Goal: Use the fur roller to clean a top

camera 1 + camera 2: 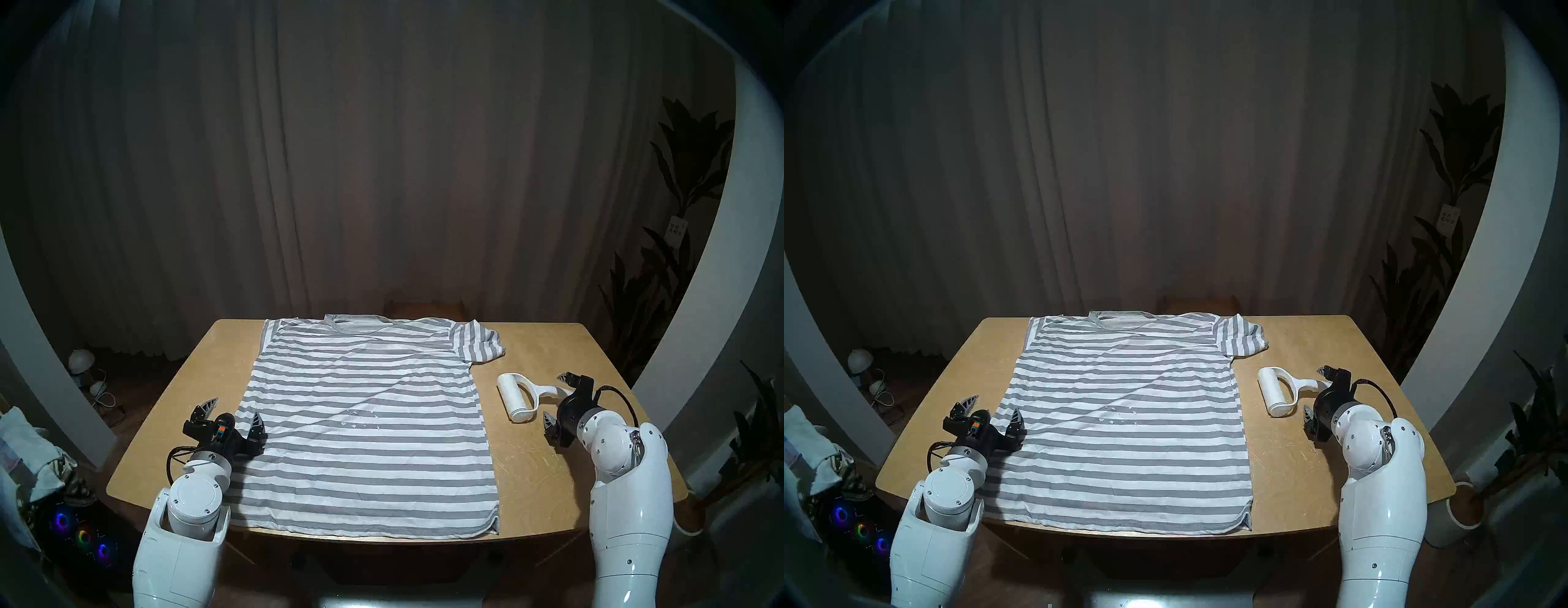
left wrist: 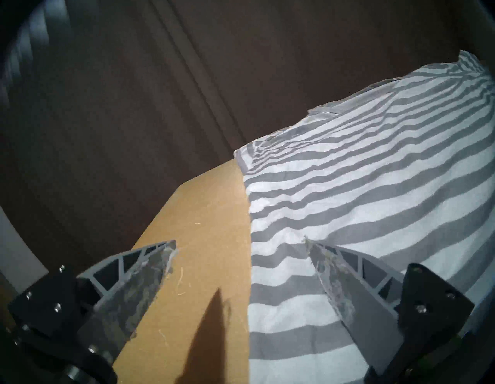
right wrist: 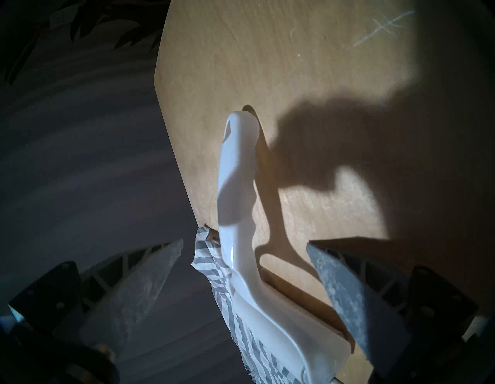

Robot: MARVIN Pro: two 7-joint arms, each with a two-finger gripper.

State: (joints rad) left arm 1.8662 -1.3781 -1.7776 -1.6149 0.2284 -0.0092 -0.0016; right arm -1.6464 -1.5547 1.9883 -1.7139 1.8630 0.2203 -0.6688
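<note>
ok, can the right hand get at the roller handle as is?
Probably yes. The right hand is open beside the fur roller, its handle lying between the fingers on bare table, nothing blocking.

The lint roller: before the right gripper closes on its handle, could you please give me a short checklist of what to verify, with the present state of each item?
1. Right gripper open: ok, jaws wide apart.
2. Handle of the lint roller between the right jaws: ok in the right wrist view; the handle runs up the middle.
3. Jaws touching the handle: not yet; the wrist view shows gaps on both sides.
4. Roller free to lift: ok, it lies alone on the table, beside the T-shirt.
5. T-shirt spread flat: mostly ok; one sleeve is bunched.
6. Left gripper out of the way: ok, open at the T-shirt's other edge.
</note>
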